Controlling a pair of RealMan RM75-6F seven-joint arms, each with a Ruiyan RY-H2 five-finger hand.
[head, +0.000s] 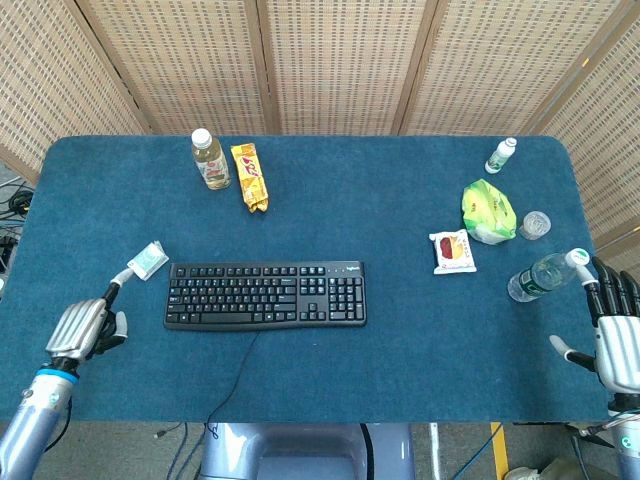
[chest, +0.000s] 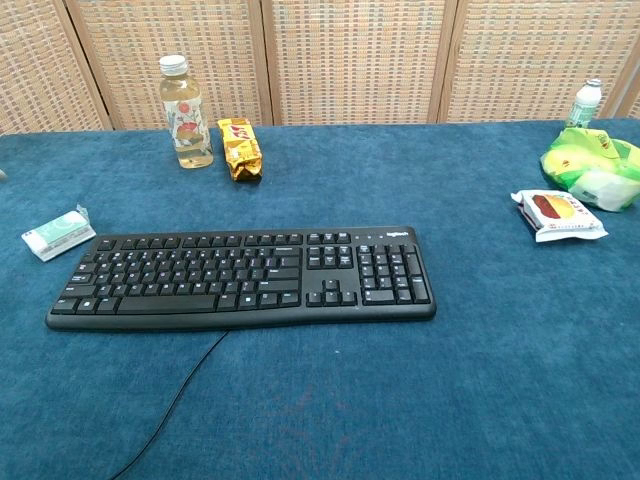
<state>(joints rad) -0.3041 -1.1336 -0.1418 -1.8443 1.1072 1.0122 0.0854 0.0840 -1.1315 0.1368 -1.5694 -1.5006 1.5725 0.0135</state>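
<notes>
— What do the hands look like?
— The left hand is silver-grey metal with ribbed, segmented fingers that end in pale tips, and dark parts show between the segments. A blue ring sits at its wrist, above a grey forearm.
— And the other?
— The right hand has black fingers on a light silver, finely grooved back, with a pale-tipped thumb. Something blue seems to sit below its wrist, though the frame edge cuts it off.
</notes>
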